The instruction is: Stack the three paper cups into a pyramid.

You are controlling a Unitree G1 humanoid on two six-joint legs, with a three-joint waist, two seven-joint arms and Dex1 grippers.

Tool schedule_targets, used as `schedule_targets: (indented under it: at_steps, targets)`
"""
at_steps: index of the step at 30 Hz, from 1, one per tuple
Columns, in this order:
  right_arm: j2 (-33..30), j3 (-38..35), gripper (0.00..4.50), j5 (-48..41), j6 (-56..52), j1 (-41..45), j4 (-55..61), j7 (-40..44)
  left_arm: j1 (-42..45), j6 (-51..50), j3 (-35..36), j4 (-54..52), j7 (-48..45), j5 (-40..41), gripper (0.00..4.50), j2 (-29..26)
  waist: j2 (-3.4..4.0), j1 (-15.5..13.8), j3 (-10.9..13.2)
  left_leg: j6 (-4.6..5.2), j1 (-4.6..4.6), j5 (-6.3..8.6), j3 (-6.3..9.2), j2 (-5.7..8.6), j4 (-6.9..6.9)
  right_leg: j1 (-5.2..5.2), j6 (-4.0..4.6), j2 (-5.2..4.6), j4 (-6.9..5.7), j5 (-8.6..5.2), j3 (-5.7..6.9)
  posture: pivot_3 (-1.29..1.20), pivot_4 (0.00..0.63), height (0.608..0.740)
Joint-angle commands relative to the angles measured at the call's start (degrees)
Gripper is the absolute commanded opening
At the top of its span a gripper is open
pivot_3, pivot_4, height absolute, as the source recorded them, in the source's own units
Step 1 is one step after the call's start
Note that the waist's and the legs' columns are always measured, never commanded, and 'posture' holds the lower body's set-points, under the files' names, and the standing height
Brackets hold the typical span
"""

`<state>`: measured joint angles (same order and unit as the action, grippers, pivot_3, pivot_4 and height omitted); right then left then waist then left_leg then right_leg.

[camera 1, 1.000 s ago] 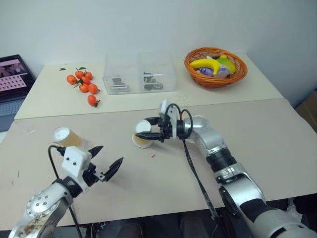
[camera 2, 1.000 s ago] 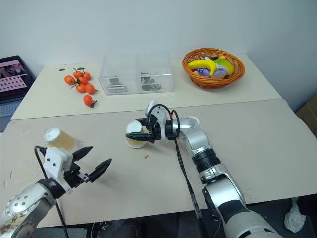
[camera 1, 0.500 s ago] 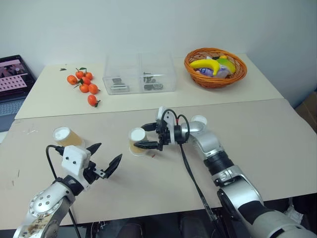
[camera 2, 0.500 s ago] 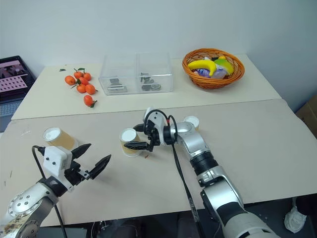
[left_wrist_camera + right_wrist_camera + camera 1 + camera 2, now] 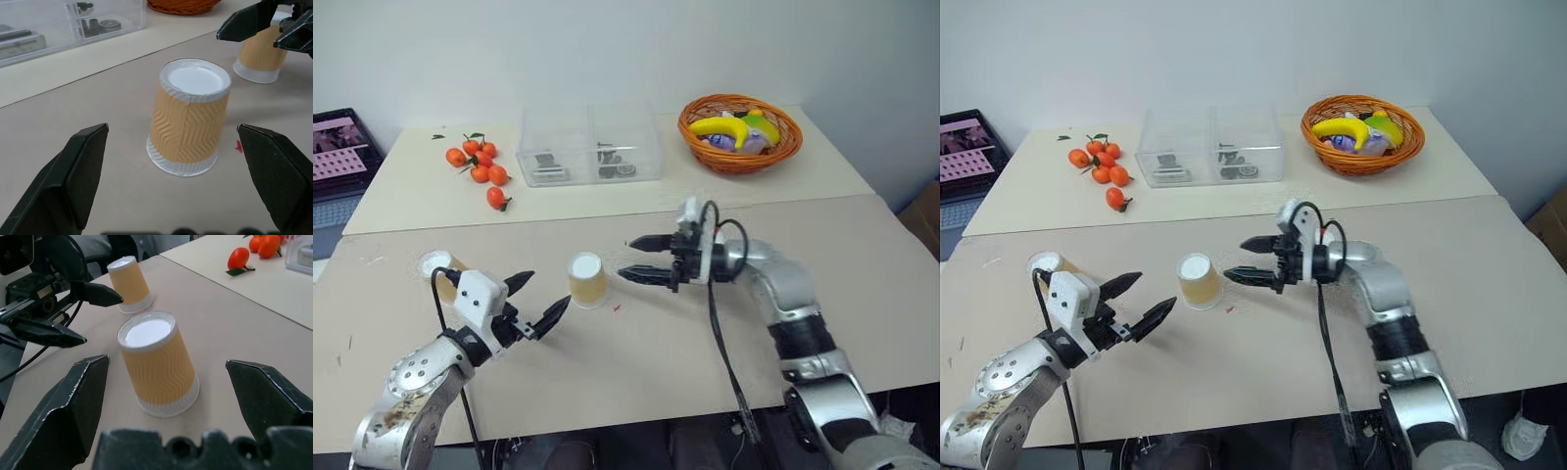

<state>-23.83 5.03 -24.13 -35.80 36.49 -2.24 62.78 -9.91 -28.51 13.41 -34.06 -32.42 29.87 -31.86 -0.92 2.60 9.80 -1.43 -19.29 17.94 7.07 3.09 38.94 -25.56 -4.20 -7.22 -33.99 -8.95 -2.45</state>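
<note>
Cups, three, upside down on the tan table, none stacked yet.

Middle cup: upright on its wide end, alone, between the two claws, touched by neither.

Left cup: near the table's left edge, partly hidden behind the left claw's white housing.

Third cup: standing just behind the right claw in the left wrist view, apart from the middle cup.

Left claw: fingers spread wide, empty, pointing at the middle cup from its left, near but not touching.

Right claw: fingers spread wide, empty, tips aimed at the middle cup from its right, a short gap between.

Background items: oranges, clear box, fruit basket, all well apart on the far table.

Risks, judged: light cups likely tipped or skidded by a glancing finger; both claws close to one cup, possible clash; base pair currently well apart, so a top cup set now lacking support; too hard a squeeze likely denting paper walls.
</note>
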Motion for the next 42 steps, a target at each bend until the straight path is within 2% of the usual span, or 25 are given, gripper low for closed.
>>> schedule_targets:
  at_steps: [1, 6, 11, 16, 22, 27, 29, 42]
  targets:
    - [-4.9, -5.8, 4.45, -6.2, -5.2, -3.2, 10.4, -0.1, -1.6, -1.1, 2.9, -3.7, -1.5, 2.9, 4.50, -1.8, 0.00, -0.1, 0.0, 0.01, 0.00, 0.00, -0.01, 0.00, 0.00, 0.01, 0.00, 0.00, 0.00, 0.00, 0.00, 0.00, 0.150, 0.728]
    - [-16.4, -20.3, 4.45, -15.8, -12.6, -15.2, 21.0, 0.6, -2.8, -2.9, 2.4, -5.8, -2.8, 5.3, 4.50, -3.6, -0.02, -1.4, 0.0, 0.13, -0.02, 0.07, -0.02, -0.01, 0.01, 0.12, -0.02, -0.01, 0.06, -0.01, 0.04, 0.00, 0.150, 0.728]
    - [-22.5, -24.6, 4.45, -11.1, -8.1, -23.2, 16.9, -1.5, 0.6, -1.2, -2.3, -3.4, -4.9, 3.4, 4.50, -4.0, -0.07, -1.7, 0.0, 0.23, 0.11, 0.13, -0.15, -0.01, 0.09, 0.48, -0.04, -0.02, 0.37, -0.03, 0.04, 0.00, 0.150, 0.728]
    - [-25.1, -25.6, 4.45, -5.4, -1.1, -26.1, 9.7, -4.6, 4.4, 1.2, -5.5, -1.0, -8.3, 1.9, 4.50, -4.6, -0.09, -1.4, 0.0, 0.23, 0.26, 0.13, -0.37, -0.05, 0.12, 0.81, -0.22, -0.01, 0.32, -0.14, -0.07, 0.00, 0.150, 0.728]
    - [-22.6, -23.8, 4.45, -1.7, 4.1, -24.6, 5.8, -9.9, 9.2, 2.3, -5.6, 2.2, -11.3, 1.7, 4.50, -5.5, -0.12, -1.2, 0.0, 0.23, 0.90, 0.12, -0.43, -0.12, 0.12, 1.44, -0.49, 0.00, 0.28, -0.33, -0.10, 0.00, 0.150, 0.728]
    - [-19.0, -19.5, 4.45, 0.9, 6.9, -21.6, 4.9, -13.0, 11.4, 2.7, -5.7, 4.0, -12.9, 1.4, 4.50, -6.0, -0.12, -0.8, 0.0, 0.24, 0.88, 0.13, -0.43, -0.12, 0.09, 1.32, -0.47, 0.00, 0.28, -0.34, -0.12, 0.00, 0.150, 0.728]
    - [-17.8, -17.8, 4.45, 1.6, 7.4, -19.9, 3.8, -13.7, 11.3, 2.9, -5.4, 4.8, -13.3, 1.0, 4.50, -6.2, -0.12, -0.8, 0.0, 0.24, 0.90, 0.13, -0.43, -0.12, 0.09, 1.28, -0.18, 0.00, 0.29, -0.15, -0.13, 0.00, 0.150, 0.728]
    - [-13.1, -11.9, 4.45, 3.0, 11.0, -9.8, -4.4, -12.3, 8.7, 3.0, -0.9, 5.4, -11.1, 1.5, 4.50, -5.9, -0.13, -0.2, 0.0, 0.25, 0.97, 0.13, -0.43, -0.13, 0.10, 1.23, -0.09, 0.00, 0.35, -0.10, -0.13, 0.00, 0.150, 0.728]
